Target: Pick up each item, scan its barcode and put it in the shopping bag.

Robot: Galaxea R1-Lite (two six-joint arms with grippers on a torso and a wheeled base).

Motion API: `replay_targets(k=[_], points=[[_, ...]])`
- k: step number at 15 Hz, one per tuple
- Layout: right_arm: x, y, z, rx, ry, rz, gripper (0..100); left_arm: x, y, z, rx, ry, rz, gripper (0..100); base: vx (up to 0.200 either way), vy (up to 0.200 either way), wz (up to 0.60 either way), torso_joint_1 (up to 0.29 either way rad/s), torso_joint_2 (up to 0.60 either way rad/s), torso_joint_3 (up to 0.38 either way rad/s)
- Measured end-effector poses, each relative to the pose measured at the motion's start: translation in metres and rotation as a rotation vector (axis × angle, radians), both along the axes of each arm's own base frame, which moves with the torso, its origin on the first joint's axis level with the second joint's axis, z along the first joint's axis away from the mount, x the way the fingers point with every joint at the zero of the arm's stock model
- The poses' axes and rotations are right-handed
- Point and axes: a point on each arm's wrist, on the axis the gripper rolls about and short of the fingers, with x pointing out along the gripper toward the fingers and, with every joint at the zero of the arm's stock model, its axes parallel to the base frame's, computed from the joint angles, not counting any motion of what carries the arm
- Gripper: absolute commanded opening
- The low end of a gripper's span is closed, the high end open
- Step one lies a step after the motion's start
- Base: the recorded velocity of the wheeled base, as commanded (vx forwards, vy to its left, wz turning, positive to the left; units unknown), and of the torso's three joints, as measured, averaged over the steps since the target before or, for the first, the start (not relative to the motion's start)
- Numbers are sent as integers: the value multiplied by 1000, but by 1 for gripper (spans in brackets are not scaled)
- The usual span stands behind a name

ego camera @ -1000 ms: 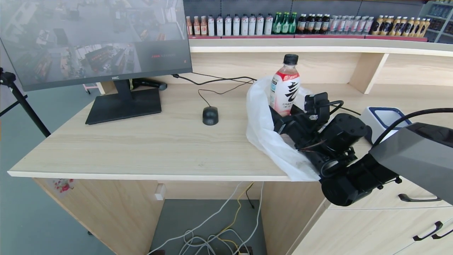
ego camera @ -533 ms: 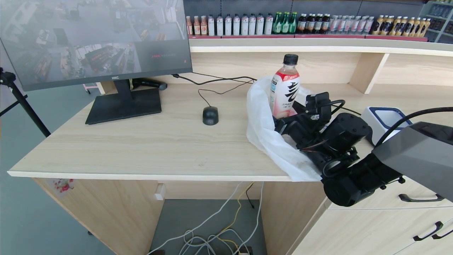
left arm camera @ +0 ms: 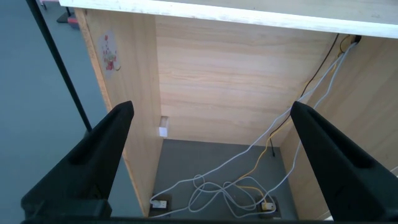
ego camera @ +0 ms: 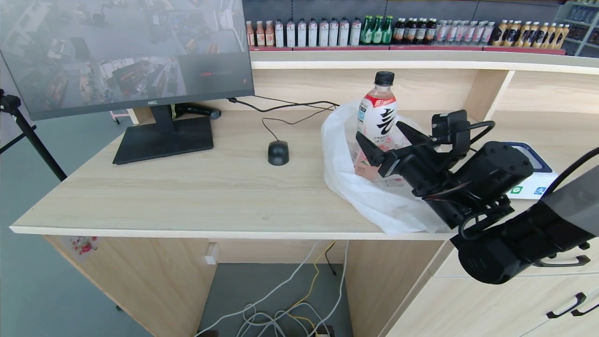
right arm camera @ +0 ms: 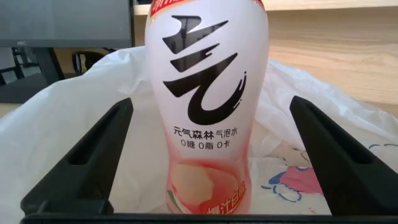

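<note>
A pink and white drink bottle with a black cap stands upright inside the white plastic shopping bag on the desk. My right gripper is open just right of the bottle and nearer to me, over the bag's mouth, and holds nothing. In the right wrist view the bottle stands straight ahead between the two spread fingers, with the bag around and behind it. My left gripper is open and empty, low in front of the desk, facing the leg space.
A white and blue scanner sits on the counter right of the bag. A mouse and a monitor stand to the left. Cables lie on the floor under the desk. Drawers are at the lower right.
My right gripper has drawn back out of the bag, up and to the right, leaving the bottle standing inside. The scanner behind the arm now shows more.
</note>
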Motion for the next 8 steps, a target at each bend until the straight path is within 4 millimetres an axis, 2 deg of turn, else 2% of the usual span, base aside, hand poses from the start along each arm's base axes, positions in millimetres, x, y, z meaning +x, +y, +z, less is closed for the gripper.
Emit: replay_targets(k=[4, 6, 8], points=[[-36, -10, 19, 5, -13, 14, 100, 0, 0, 0, 0, 0, 0, 100, 0, 0, 0, 0, 0, 0], [-58, -16, 29, 12, -27, 26, 100, 0, 0, 0, 0, 0, 0, 100, 0, 0, 0, 0, 0, 0], [-88, -25, 29, 2, -8, 44, 100, 0, 0, 0, -1, 0, 0, 100, 0, 0, 0, 0, 0, 0]])
